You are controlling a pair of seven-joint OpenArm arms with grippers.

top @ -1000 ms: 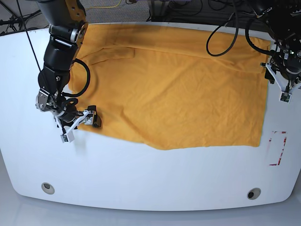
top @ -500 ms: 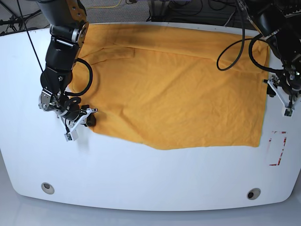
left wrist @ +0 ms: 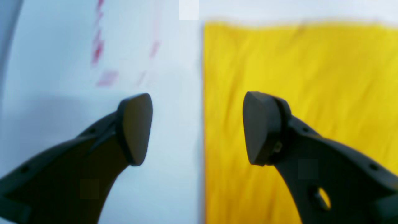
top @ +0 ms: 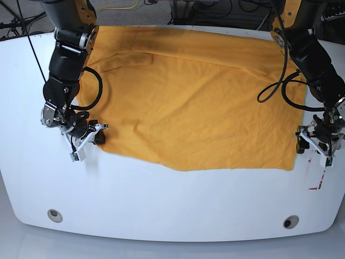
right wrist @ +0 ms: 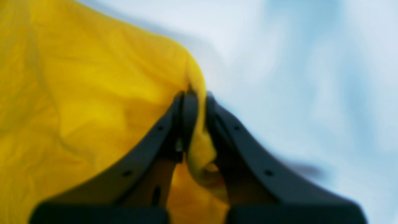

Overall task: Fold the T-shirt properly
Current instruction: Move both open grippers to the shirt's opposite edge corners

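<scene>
your big orange-yellow cotton t-shirt [top: 194,97] lies spread on the white surface [top: 161,205], far side already folded inward. right claw [right wrist: 197,96] pinches a corner; left claw [left wrist: 197,127] gapes wide over the edge.

A broad white desk [top: 172,205] with rounded corners fills most of the base view. Two small round metal-rimmed holes sit near its front edge, one toward the left [top: 54,215] and one toward the right [top: 291,221]. A rectangle of dashed red marks [top: 318,172] lies on the desk near its right edge. Dark cables [top: 215,8] trail behind the far edge.
</scene>
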